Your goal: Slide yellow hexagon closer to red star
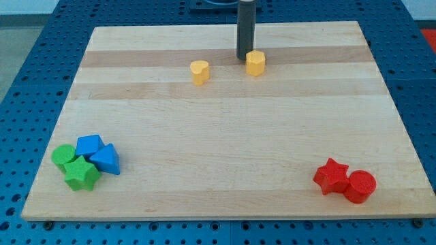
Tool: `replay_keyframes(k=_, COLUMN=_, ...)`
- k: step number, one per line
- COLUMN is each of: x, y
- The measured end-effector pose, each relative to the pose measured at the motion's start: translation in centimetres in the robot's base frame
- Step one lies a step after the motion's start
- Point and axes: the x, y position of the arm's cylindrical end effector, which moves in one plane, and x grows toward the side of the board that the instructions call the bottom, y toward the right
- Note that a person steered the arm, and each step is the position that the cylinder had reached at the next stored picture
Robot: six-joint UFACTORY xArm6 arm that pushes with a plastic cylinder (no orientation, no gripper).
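My tip (244, 58), the lower end of a straight dark rod that carries no gripper and so neither opens nor closes on anything, stands on the far part of a pale wooden board (225, 136), just left of centre-right and close to the far edge. The yellow hexagon (255, 62) sits immediately to the tip's right, so close that the two appear to touch, though contact cannot be confirmed. A second yellow block (199, 72), rounded with a notched top and possibly heart-shaped, lies to the left of the tip and slightly nearer, clearly apart from both. The red star (332, 176) rests far from the hexagon, at the near right corner of the board, with a red cylinder (360, 186) touching its right side. At the near left corner four blocks huddle together: a green cylinder (65, 156) on the left, a green star (82, 173) just nearer, a blue block (89, 145) of angular outline on the far side, and a blue triangle (105, 160) on the right. The board lies on a blue perforated table (27, 82) visible on all sides. No brand, label or legible writing appears anywhere in the view.
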Motion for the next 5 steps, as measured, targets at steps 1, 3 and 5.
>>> replay_keyframes(k=1, x=1.8, y=1.3)
replay_keyframes(k=3, x=3.1, y=6.3)
replay_keyframes(k=5, x=5.8, y=7.2)
